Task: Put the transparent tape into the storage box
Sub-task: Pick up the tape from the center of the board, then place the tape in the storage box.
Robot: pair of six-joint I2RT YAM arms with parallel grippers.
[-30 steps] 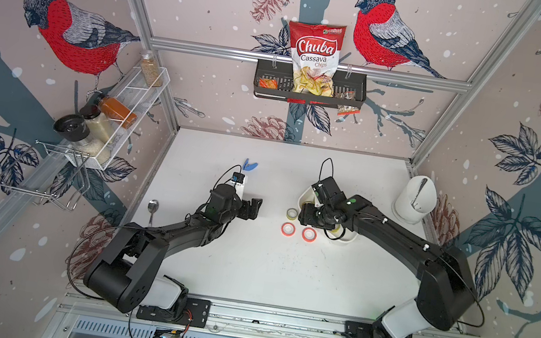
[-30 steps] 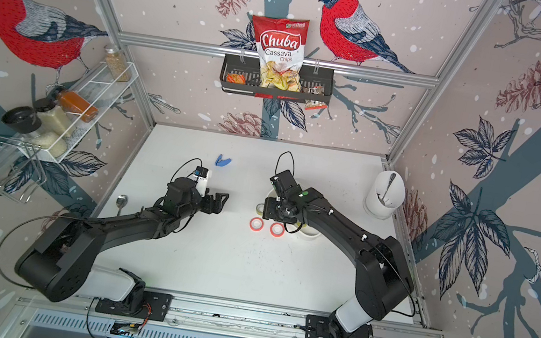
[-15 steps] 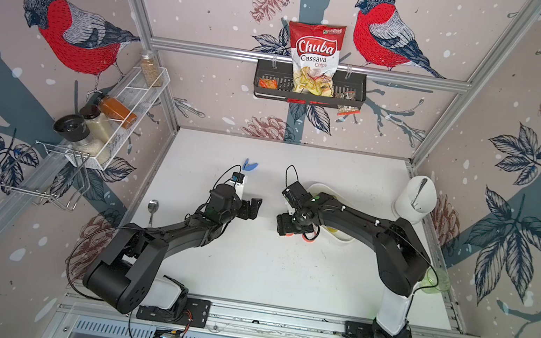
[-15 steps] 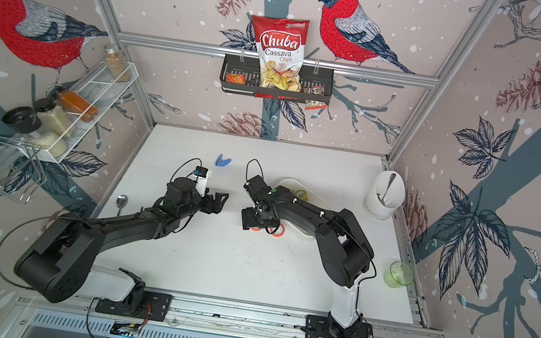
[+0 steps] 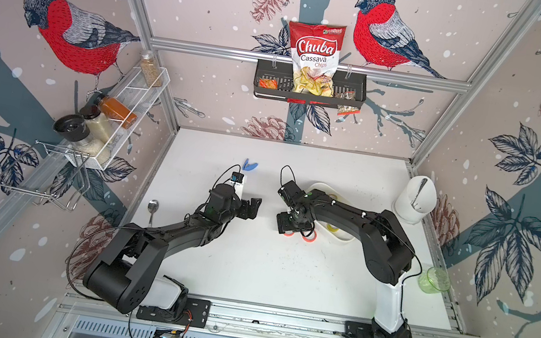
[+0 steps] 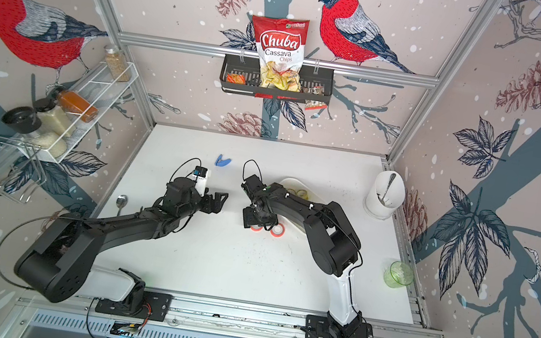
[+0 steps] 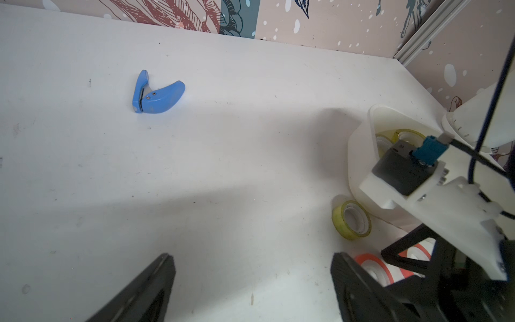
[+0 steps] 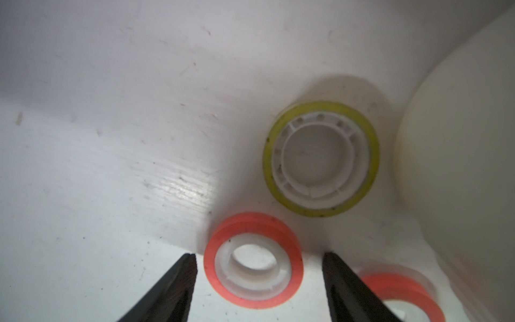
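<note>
The left pincer (image 7: 250, 255) is hovering wide open and empty. The right pincer (image 8: 259, 256) is standing open astride an orange roll (image 8: 223, 239), gripping nothing. Its wrist view is showing the transparent tape (image 8: 320, 159) lying flat just beyond the tips, beside the storage box (image 8: 459, 139) — in both top views the arm is hiding that tape.

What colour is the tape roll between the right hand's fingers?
The roll is orange-red, white core; clearest in the right wrist view.

The transparent tape (image 8: 278, 167) (a yellowish-clear roll on a white core) lay flat, outside the shallow white storage box (image 7: 359, 156), just beside its nine o'clock wall.
</note>
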